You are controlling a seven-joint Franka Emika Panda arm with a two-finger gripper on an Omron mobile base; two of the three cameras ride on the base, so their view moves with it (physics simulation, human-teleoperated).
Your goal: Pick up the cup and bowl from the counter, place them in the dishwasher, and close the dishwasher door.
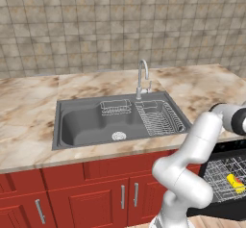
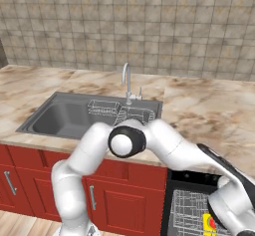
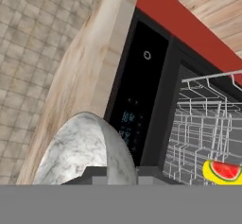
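A beige marble-patterned worktop (image 1: 43, 102) with brown veins is shown above red cabinets (image 1: 72, 198) with silver handles, below a grey tiled wall (image 1: 120, 25). A grey sink basin (image 1: 86, 126) with a chrome tap (image 1: 142, 78) and a wire drainer basket (image 1: 161, 119) is set into the worktop.

The white jointed arm (image 1: 192, 159) is seen reaching down to the right of the sink, toward the black built-in dishwasher (image 3: 142, 90). Its large black door (image 1: 221, 212) is lowered, and the white wire rack (image 1: 223, 174) is exposed. In the left base view, a small bright yellow cup (image 1: 235, 183) is seen lying in the rack; in the hand view it (image 3: 222, 172) appears at the lower right with a red, melon-like pattern on it. In the right base view the cup (image 2: 208, 225) is partly hidden behind the robot's wrist.

In the hand view, a rounded grey marbled bowl (image 3: 85, 147) is seen directly in front of the camera, before the dishwasher's dark control strip. The tips of the fingers are seen at the bottom, and the bowl is gripped between them.
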